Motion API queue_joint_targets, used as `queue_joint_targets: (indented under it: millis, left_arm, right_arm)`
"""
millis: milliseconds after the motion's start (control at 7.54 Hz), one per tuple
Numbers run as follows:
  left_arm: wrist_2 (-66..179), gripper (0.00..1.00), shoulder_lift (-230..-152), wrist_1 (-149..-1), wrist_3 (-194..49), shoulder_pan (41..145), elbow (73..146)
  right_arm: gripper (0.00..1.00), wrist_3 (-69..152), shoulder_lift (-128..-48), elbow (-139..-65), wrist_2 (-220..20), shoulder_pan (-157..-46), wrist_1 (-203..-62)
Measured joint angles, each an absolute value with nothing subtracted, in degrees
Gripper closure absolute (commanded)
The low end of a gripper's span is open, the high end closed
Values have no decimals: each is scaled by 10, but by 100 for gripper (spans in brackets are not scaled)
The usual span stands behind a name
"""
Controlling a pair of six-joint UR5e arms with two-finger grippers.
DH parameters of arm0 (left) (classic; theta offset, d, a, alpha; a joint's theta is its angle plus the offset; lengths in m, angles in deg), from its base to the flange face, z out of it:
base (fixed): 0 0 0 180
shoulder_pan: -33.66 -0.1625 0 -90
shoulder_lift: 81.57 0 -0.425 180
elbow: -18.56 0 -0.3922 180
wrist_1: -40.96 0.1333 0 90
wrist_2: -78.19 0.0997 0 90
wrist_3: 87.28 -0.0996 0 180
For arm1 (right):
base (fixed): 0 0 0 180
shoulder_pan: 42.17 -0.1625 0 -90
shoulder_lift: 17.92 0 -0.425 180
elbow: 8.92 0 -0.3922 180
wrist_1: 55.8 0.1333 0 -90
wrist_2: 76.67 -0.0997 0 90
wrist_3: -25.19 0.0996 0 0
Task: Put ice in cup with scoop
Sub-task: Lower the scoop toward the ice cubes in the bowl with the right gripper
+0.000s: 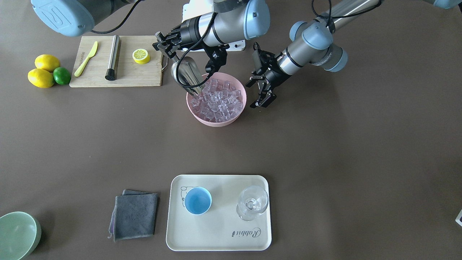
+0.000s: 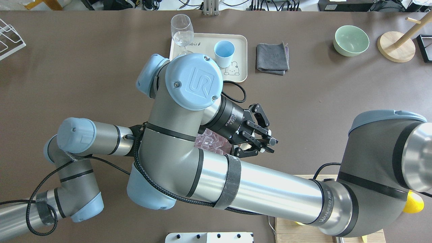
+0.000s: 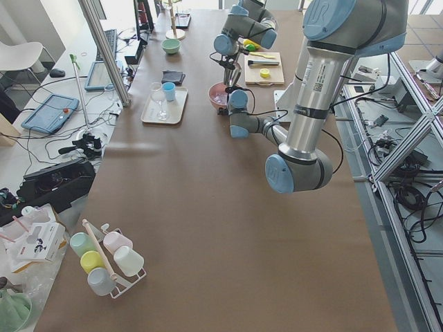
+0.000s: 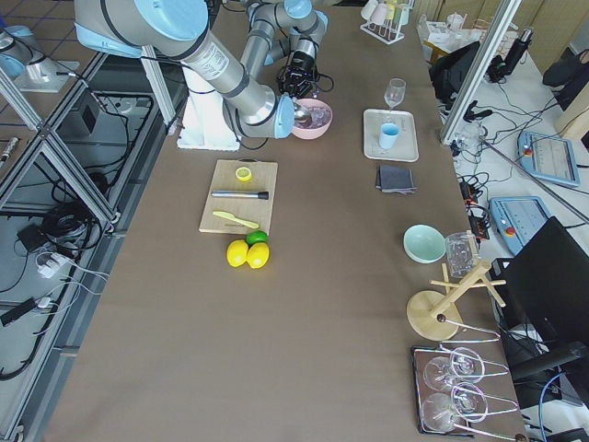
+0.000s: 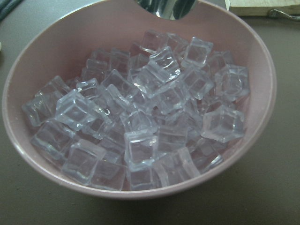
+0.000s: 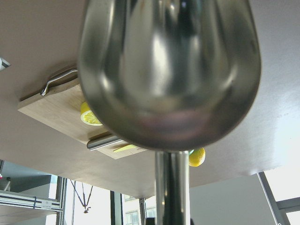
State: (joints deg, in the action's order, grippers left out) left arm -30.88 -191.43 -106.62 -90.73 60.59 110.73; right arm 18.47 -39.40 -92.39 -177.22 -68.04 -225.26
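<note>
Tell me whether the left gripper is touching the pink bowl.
Apart. The front-facing view shows the open left gripper beside the pink bowl, with a strip of bare table between its fingertips and the rim.

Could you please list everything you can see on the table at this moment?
ice: many cubes, clear, in the pink bowl
pink bowl: one, mid-table
scoop: one, steel, tip in the bowl
cup: one, light blue, on the tray
stemmed glass: one, clear, on the tray
tray: one, cream
cloth: one, grey, beside the tray
green bowl: one, table corner
cutting board: one, wooden
lemon half, knife, steel cylinder: one each, on the board
lemons: two, yellow, beside the board
lime: one, green, touching them
right end effector: shut on the scoop's handle
left end effector: open, beside the bowl
</note>
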Motion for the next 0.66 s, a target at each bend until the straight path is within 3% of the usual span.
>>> queue_joint_targets:
  millis: [663]
  left_arm:
    - [-305,2,-1914,-1078,-906,607,1098]
  right_arm:
    - [100,226,-396,-874,-1765,-660,-2188]
